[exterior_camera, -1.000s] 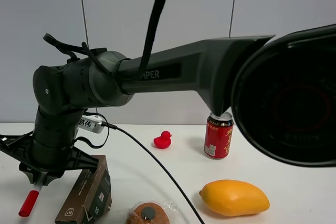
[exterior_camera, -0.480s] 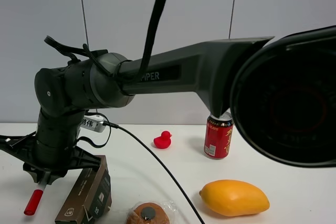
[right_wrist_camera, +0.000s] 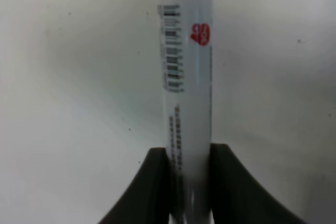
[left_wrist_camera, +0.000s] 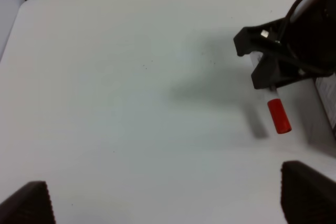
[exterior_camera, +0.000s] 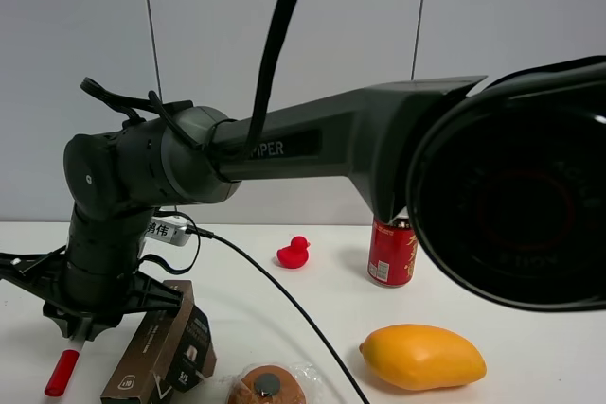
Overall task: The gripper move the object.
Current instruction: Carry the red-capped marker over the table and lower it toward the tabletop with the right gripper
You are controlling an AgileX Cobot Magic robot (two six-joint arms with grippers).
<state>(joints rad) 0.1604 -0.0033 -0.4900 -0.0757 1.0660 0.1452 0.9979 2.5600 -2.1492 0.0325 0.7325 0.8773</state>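
The white marker pen with a red cap [exterior_camera: 62, 373] hangs tilted, cap down, at the table's front left. My right gripper [exterior_camera: 80, 330] has reached across and is shut on its white barrel. The right wrist view shows the labelled barrel [right_wrist_camera: 186, 77] pinched between the two fingers [right_wrist_camera: 152, 182]. The left wrist view shows the same claw [left_wrist_camera: 270, 72] and the red cap [left_wrist_camera: 279, 116] just above the white table, with its shadow close by. My left gripper [left_wrist_camera: 168, 200] is open and empty, well away from the pen.
A long brown carton [exterior_camera: 161, 352] lies right beside the right gripper. A wrapped round snack [exterior_camera: 267, 387], an orange-yellow mango [exterior_camera: 422, 356], a red can [exterior_camera: 392, 251] and a small red duck [exterior_camera: 294, 254] lie further right. A black cable [exterior_camera: 284, 295] trails across the table.
The right gripper has moved down and slightly right with the pen, bringing the red cap lower toward the table. The carton has shifted a little.
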